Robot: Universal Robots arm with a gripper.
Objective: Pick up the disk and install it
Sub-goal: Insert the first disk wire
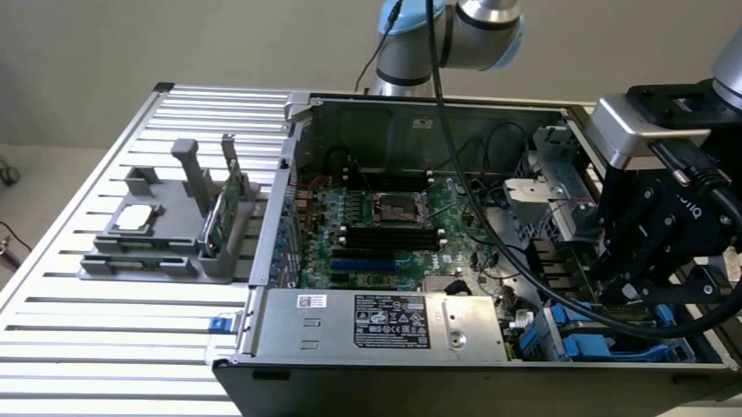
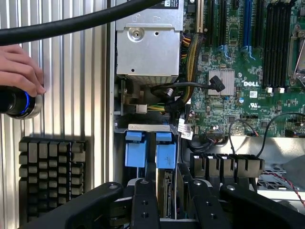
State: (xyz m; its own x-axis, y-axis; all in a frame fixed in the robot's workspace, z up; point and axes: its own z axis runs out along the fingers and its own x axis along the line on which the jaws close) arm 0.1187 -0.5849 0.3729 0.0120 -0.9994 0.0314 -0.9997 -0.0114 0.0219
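Disk (image 2: 167, 191) upright and edge-on at drive-bay slot, just beside blue bay tabs (image 2: 135, 150), near corner of computer case (image 1: 440, 113), the exterior view's right | gripper (image 2: 167, 183) jaws clenched across disk's flat faces, probably to hold it square to slot | hand (image 2: 19, 69) on lit button (image 2: 19, 102) on bench (image 2: 71, 71), perhaps guarding the run

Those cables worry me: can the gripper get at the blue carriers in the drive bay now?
Probably yes. The gripper hangs just over the blue carriers inside the open case, with nothing between them; the thick black cable passes clear, farther off.
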